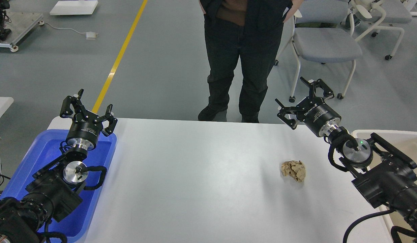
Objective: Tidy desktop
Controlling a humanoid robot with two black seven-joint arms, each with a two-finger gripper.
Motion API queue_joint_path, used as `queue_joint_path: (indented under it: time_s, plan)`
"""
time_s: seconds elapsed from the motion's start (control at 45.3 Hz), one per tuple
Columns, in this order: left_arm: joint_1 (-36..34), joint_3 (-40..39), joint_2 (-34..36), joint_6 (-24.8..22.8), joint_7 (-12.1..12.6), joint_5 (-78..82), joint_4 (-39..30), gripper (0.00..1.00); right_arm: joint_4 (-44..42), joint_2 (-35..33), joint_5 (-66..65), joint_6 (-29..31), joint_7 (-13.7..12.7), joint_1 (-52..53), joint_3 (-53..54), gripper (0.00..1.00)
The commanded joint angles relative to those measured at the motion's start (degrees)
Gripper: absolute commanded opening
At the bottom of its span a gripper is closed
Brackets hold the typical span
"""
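1. My left gripper [86,107] hangs over the shallow blue plastic tray [33,158] with its fingers spread and nothing held. My right gripper [304,99] is likewise spread and empty, raised near the far edge.
2. The large smooth white rectangular desktop [195,175] lies between the two arms and carries one crumpled tan paper ball [293,170], near my right arm.
3. Risk, as I judge it: the light ball could skid or roll away if a finger nudges it before closing, and a shallow pinch may drop it short of the cream-white plastic tub [393,138].
4. Count: one paper ball, one tray, one tub, two grippers.
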Motion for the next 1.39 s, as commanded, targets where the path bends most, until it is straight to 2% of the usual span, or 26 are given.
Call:
queue_joint_path:
  time_s: [0.0, 0.772, 1.147, 1.368]
  plan:
    - [0.0, 0.0, 0.0, 0.0, -0.1, 0.0, 0.0, 1.00, -0.1, 0.0, -0.6, -0.1, 0.0, -0.2, -0.1, 1.00]
    - [0.0, 0.0, 0.0, 0.0, -0.1, 0.0, 0.0, 1.00, -0.3, -0.6, -6.5, -0.1, -0.2, 0.2, -0.1, 1.00]
    - [0.0, 0.0, 0.0, 0.0, -0.1, 0.0, 0.0, 1.00, 0.6, -3.6, -7.4, 1.2, 0.0, -0.2, -0.1, 1.00]
    - [0.0, 0.0, 0.0, 0.0, -0.1, 0.0, 0.0, 1.00, 3.2, -5.9, -17.0, 1.2, 0.0, -0.7, -0.7, 1.00]
